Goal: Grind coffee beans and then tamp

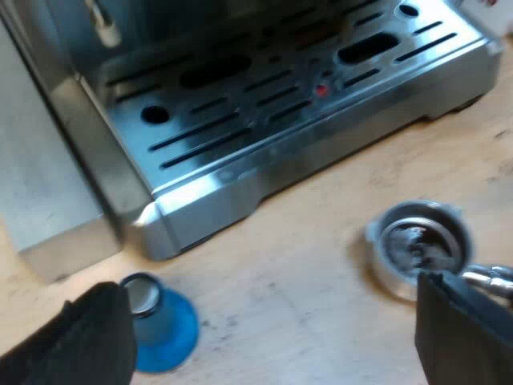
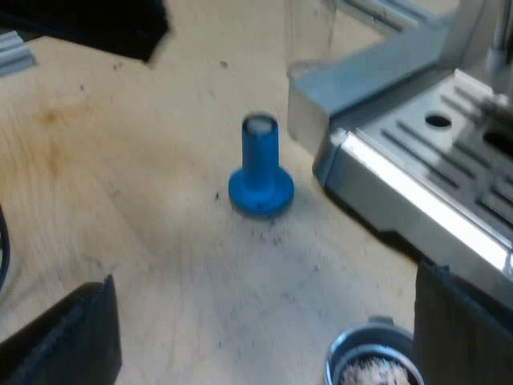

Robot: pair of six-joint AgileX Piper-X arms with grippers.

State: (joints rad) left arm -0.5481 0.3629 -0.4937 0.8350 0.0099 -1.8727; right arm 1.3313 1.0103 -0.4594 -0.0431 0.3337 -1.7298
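The espresso machine (image 1: 120, 184) stands on a pale wooden worktop (image 1: 304, 257). Its steel drip tray (image 1: 280, 104), with long slots and a small red dot (image 1: 321, 90), reaches forward toward both arms. Just beyond one corner of the machine there is a clear measuring glass (image 2: 309, 32); whether it touches the machine I cannot tell. Nothing lies in the way between the tools and the things on the worktop before the tray. The tamper (image 1: 160, 325) is blue and stands upright on its wide base, near one front corner of the machine but apart from it, and the top end of its stem is light-coloured. The metal holder (image 1: 418, 245) lies on the worktop before the front edge of the tray, well apart from the tamper. Its round basket opens upward and has ground coffee inside, dark in the left wrist view and pale brown in the right one. Its shiny neck goes behind one finger of the left tool (image 1: 268, 293). This tool is released, with the fingers wide apart and nothing held between them, one finger close by the tamper. The right tool (image 2: 263, 277) is released too, fingers wide apart, above the worktop between the tamper and the holder
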